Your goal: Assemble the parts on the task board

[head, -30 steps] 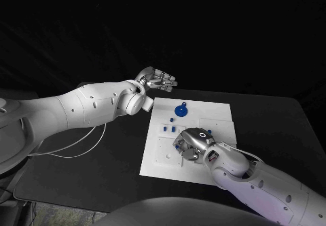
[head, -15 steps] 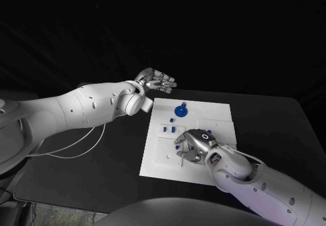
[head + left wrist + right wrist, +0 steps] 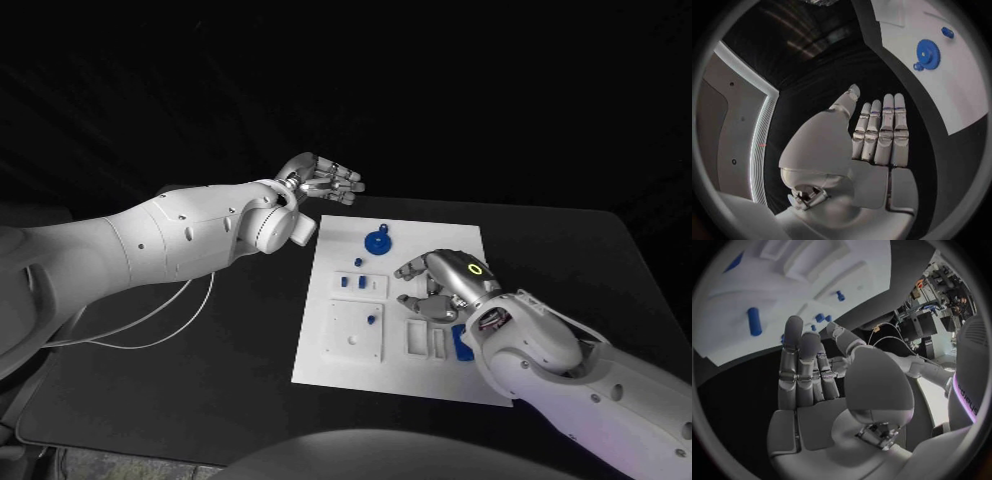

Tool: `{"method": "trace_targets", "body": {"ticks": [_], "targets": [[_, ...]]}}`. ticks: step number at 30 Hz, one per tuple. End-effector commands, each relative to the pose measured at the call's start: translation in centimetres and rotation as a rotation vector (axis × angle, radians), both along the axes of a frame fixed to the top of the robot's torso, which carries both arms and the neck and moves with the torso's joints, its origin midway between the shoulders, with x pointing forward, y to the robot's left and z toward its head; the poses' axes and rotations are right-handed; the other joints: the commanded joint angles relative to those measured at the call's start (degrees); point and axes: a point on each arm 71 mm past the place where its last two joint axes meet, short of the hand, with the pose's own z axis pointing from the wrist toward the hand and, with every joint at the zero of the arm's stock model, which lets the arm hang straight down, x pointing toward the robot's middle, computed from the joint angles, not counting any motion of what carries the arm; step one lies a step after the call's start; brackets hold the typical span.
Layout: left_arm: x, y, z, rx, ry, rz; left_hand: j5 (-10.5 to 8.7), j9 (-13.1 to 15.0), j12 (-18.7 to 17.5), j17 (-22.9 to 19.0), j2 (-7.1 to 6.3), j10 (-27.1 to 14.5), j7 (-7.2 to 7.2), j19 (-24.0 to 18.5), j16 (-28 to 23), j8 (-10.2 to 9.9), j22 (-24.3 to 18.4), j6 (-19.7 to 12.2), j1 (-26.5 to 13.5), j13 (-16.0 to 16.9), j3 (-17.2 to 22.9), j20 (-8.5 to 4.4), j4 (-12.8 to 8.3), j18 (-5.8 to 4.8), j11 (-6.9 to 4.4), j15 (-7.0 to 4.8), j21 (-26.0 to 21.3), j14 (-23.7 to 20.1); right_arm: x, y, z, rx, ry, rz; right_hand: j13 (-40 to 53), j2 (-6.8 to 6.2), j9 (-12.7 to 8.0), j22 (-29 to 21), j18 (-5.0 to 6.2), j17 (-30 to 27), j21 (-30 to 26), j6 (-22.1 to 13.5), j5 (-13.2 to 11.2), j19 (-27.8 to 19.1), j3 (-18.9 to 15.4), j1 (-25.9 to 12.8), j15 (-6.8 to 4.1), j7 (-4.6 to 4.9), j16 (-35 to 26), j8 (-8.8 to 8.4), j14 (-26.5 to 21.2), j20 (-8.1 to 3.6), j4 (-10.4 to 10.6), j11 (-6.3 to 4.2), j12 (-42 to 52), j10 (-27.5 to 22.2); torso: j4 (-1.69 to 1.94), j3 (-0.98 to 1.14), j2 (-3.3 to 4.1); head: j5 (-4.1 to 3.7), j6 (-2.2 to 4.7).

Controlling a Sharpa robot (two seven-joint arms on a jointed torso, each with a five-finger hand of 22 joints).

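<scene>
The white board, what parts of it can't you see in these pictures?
- Head view: the right robot hand covers the white board under it.
- Head view: the small blue pieces are too tiny to tell their shapes.
- Left wrist view: the board is cut off past the blue gear.

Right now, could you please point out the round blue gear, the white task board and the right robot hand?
Round blue gear (image 3: 378, 241), head view, on its toothed disc.
White task board (image 3: 320, 362), head view, on its bare near-left corner.
Right robot hand (image 3: 447, 282), head view, on its silver back.
</scene>
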Motion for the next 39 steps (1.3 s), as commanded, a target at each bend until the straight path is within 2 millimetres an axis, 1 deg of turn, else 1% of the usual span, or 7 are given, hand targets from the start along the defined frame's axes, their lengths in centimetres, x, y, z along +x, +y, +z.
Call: {"method": "trace_targets", "body": {"ticks": [1,6,17,22,28,35,39], "targets": [[0.0,-0.2,0.1,-0.011,0.002,-0.018,-0.20,0.02,0.05,0.08,0.40,-0.29,0.14,0.15,-0.28,-0.17,-0.07,-0.43,0.04,-0.07,-0.35,0.16,-0.07,-0.07,0.11,-0.19,0.24,-0.30,0.6,-1.3,0.3,-0.024,0.054,-0.022,0.08,-0.19,-0.07,0.39,-0.34,0.11,0.21,0.18,1.19,0.59,0.97,-1.08,-0.30,-0.11,0.16,-0.24,-0.11,-0.34,-0.03,-0.03,0.14,0.96,-0.10,-0.03,-0.10,-0.68,0.23],[0.0,-0.1,0.1,-0.012,-0.007,-0.015,-0.19,0.03,0.06,0.07,0.42,-0.24,0.11,0.13,-0.29,-0.15,-0.11,-0.36,0.07,-0.07,-0.34,0.16,-0.10,-0.08,0.08,-0.18,0.24,-0.34,2.0,-4.0,1.1,-0.065,0.054,-0.066,0.12,-0.03,-0.06,1.03,-0.62,0.22,0.17,-0.50,2.34,0.13,-2.60,-1.15,-0.34,-0.25,-0.12,-0.21,-0.44,-0.45,-0.02,0.07,0.20,0.18,-0.17,-0.01,-0.14,-1.41,0.68],[0.0,-0.1,0.2,-0.015,-0.017,-0.013,-0.09,0.03,0.04,0.05,0.47,-0.10,0.05,0.11,-0.30,-0.15,-0.17,-0.19,0.15,-0.08,-0.26,0.14,-0.18,-0.09,0.04,-0.19,0.24,-0.40,3.5,-5.5,0.0,-0.143,0.076,-0.123,0.11,0.60,-0.07,1.18,0.19,0.03,-0.81,-1.81,-1.50,-0.22,-7.10,1.60,0.36,-0.91,-0.56,-0.23,-0.79,0.39,0.71,0.94,0.16,-3.22,-0.02,0.04,-0.03,-1.69,0.68],[0.0,-0.1,0.2,-0.018,-0.015,-0.014,-0.11,0.03,0.04,0.05,0.53,-0.10,0.06,0.11,-0.30,-0.16,-0.22,-0.22,-0.07,-0.08,-0.26,0.16,-0.08,-0.10,0.05,-0.17,0.26,-0.40,3.8,-5.3,-0.8,-0.166,0.100,-0.123,0.11,0.70,-0.07,1.54,-0.06,0.04,-0.92,-1.66,-1.67,-0.15,-5.87,1.32,0.13,-0.90,-0.49,-0.23,-0.75,0.15,0.38,0.70,0.18,-2.60,0.15,0.01,-0.01,-1.84,0.58],[0.0,0.0,0.1,-0.018,-0.014,-0.011,-0.11,0.03,0.04,0.05,0.53,-0.10,0.06,0.11,-0.30,-0.16,-0.22,-0.22,-0.07,-0.08,-0.26,0.16,-0.08,-0.10,0.05,-0.17,0.26,-0.40,3.7,-4.9,-1.4,-0.181,0.118,-0.111,0.08,0.95,-0.07,2.00,-0.31,0.10,-0.96,-1.40,-1.58,-0.02,-4.51,0.53,-0.12,-0.66,-0.40,-0.23,-0.65,-0.10,-0.02,0.38,0.12,-1.23,0.02,-0.07,-0.07,-1.78,0.34],[0.0,-0.1,0.1,-0.017,-0.012,-0.014,-0.15,0.03,0.04,0.05,0.59,-0.16,0.08,0.12,-0.29,-0.17,-0.34,-0.28,-0.27,-0.08,-0.29,0.18,0.08,-0.11,0.07,-0.16,0.26,-0.42,3.5,-4.6,-1.9,-0.202,0.144,-0.091,0.11,1.27,-0.03,2.93,-1.33,0.31,-0.48,-0.56,-1.27,0.67,-0.99,-1.07,-0.52,-0.58,-0.09,-0.19,-0.16,-0.50,-0.26,-0.71,0.13,3.15,0.05,-0.05,-0.09,-1.77,0.30],[0.0,-0.1,0.1,-0.016,-0.012,-0.016,-0.15,0.03,0.04,0.05,0.59,-0.16,0.08,0.12,-0.29,-0.17,-0.34,-0.28,-0.27,-0.08,-0.29,0.18,0.08,-0.11,0.07,-0.16,0.26,-0.42,3.4,-4.4,-2.2,-0.209,0.153,-0.085,0.11,1.82,-0.04,3.97,-2.14,0.65,0.22,0.91,-2.77,0.75,2.82,-1.23,-1.06,-0.37,0.28,-0.25,-0.13,-1.20,-0.50,-1.12,0.08,5.06,0.03,-0.06,-0.08,-1.74,0.21]]}}
